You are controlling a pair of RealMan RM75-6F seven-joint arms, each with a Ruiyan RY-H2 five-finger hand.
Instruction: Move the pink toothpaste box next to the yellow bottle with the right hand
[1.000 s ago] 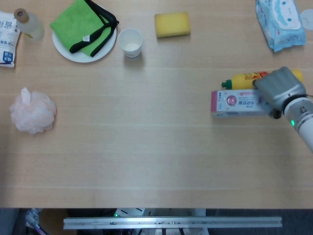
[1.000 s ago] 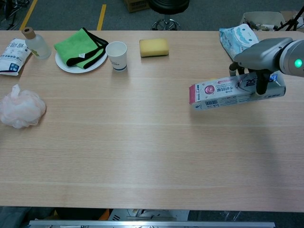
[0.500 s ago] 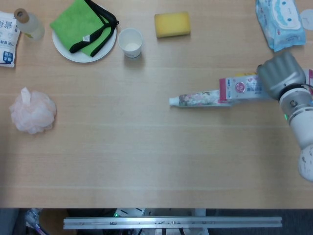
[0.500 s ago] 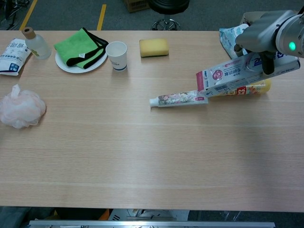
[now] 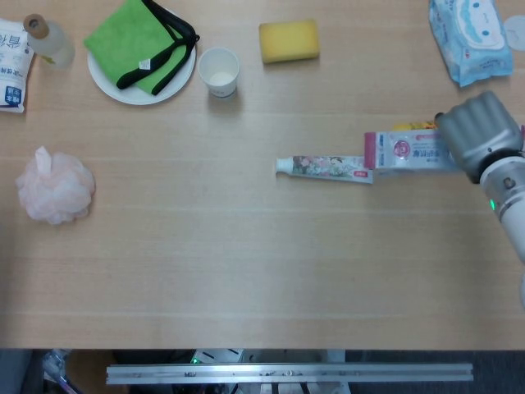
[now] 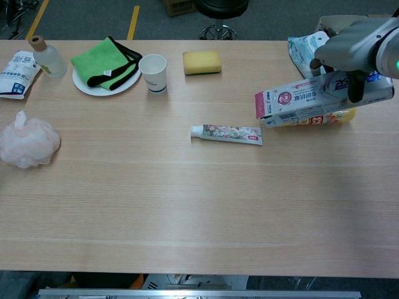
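Note:
My right hand [image 5: 478,134] [image 6: 354,53] grips the pink toothpaste box [image 5: 408,152] [image 6: 299,101] by its right end and holds it lifted above the table, its open left end pointing left. The yellow bottle [image 5: 414,126] [image 6: 315,118] lies on its side under and behind the box, mostly hidden by it. A toothpaste tube [image 5: 321,167] [image 6: 225,133] lies flat on the table just left of the box's open end. My left hand is not in either view.
A yellow sponge [image 5: 289,41] and a paper cup [image 5: 219,71] stand at the back. A plate with a green cloth [image 5: 141,45], a small bottle [image 5: 47,39] and a packet [image 5: 12,64] sit back left. A pink bath pouf [image 5: 54,185] lies left. A wipes pack [image 5: 470,37] sits back right.
The box was lifted from the table and tilted; the toothpaste tube slid out of its open left end and now lies flat on the table, apart from the box.

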